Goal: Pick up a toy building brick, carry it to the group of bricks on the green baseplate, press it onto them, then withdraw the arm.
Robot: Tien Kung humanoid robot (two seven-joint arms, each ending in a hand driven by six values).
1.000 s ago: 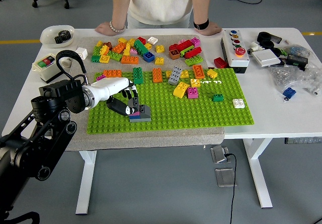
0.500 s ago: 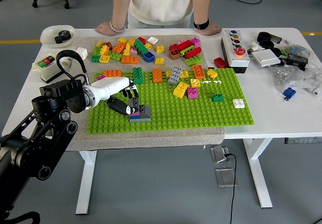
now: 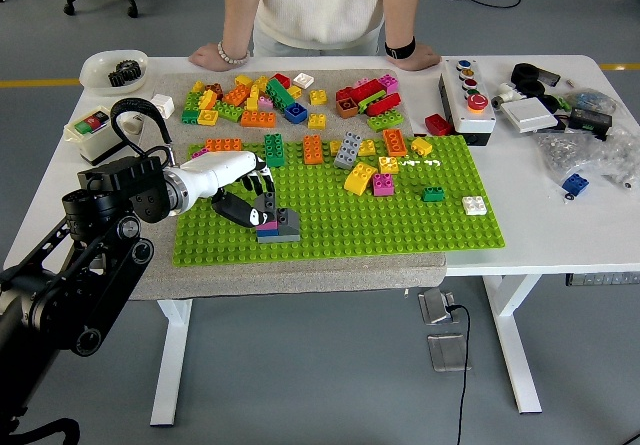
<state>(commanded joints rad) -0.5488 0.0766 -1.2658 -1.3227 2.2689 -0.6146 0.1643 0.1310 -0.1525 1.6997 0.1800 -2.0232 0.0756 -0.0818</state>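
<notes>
Green baseplate bears grey brick stack; left hand touching it.

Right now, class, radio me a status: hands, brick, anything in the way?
Left hand at grey brick stack on green baseplate, grip unclear. Right arm out of view. Path clear; person's hands rest at far edge.

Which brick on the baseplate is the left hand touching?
The grey stack near the green baseplate's front-left; the left hand rests on it, other bricks sit apart.
</notes>
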